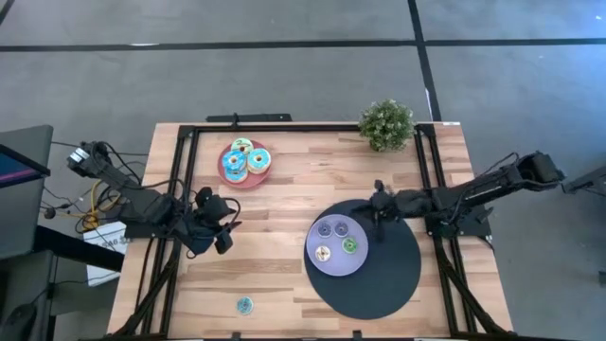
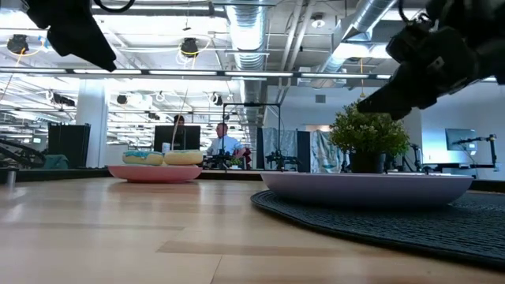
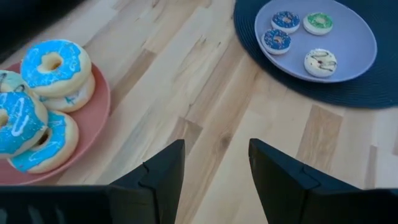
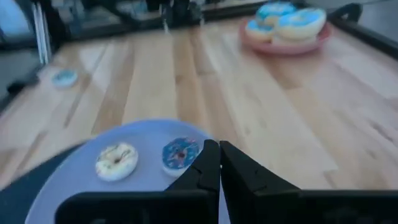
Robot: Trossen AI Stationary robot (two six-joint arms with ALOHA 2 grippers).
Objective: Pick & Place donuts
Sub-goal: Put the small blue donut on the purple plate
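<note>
Several large blue- and green-iced donuts point(image 1: 245, 161) are piled on a pink plate point(image 1: 248, 181) near the far edge. Several small donuts point(image 1: 336, 239), blue, green and cream, lie on a lavender plate point(image 1: 327, 267) on a dark round mat. One small teal donut point(image 1: 244, 304) lies alone on the wood near the near edge. My left gripper point(image 1: 223, 232) is open above bare wood between the two plates, its fingers point(image 3: 168, 171) apart in the left wrist view. My right gripper point(image 1: 379, 225) is shut and hangs over the lavender plate's right rim point(image 4: 186, 130), beside a blue donut point(image 4: 180, 154).
A potted plant point(image 1: 386, 123) stands at the far right corner. The dark mat point(image 1: 383, 284) covers the near right part of the table. Black frame rails point(image 1: 180, 170) run along the left, far and right sides. Bare wood lies in the middle. People sit far behind point(image 2: 223, 142).
</note>
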